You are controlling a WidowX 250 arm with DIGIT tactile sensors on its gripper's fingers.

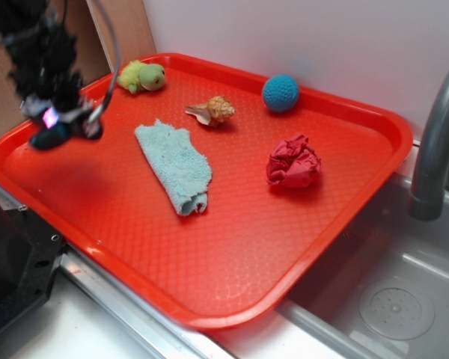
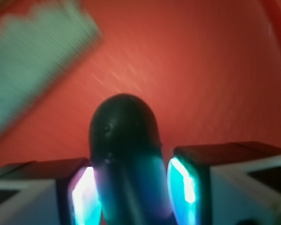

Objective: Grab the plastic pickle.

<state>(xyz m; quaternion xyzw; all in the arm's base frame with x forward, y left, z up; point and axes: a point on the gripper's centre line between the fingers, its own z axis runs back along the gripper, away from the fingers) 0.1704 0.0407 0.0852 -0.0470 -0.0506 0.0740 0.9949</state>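
Observation:
My gripper [image 1: 60, 129] hangs above the left part of the red tray [image 1: 232, 247], blurred by motion. It is shut on the plastic pickle [image 1: 49, 137], a dark teal-green oblong whose end sticks out below the fingers. In the wrist view the pickle [image 2: 124, 154] sits between the two lit pads [image 2: 182, 185], its rounded end pointing away from me, held clear above the tray floor [image 2: 201, 70].
On the tray lie a light blue cloth [image 1: 174, 164], a seashell [image 1: 213, 111], a blue knitted ball [image 1: 280, 93], a crumpled red cloth [image 1: 293, 163] and a yellow-green plush toy [image 1: 142, 76]. A sink [image 1: 389, 299] and faucet [image 1: 434, 142] stand at right. The cloth [image 2: 33, 61] shows in the wrist view.

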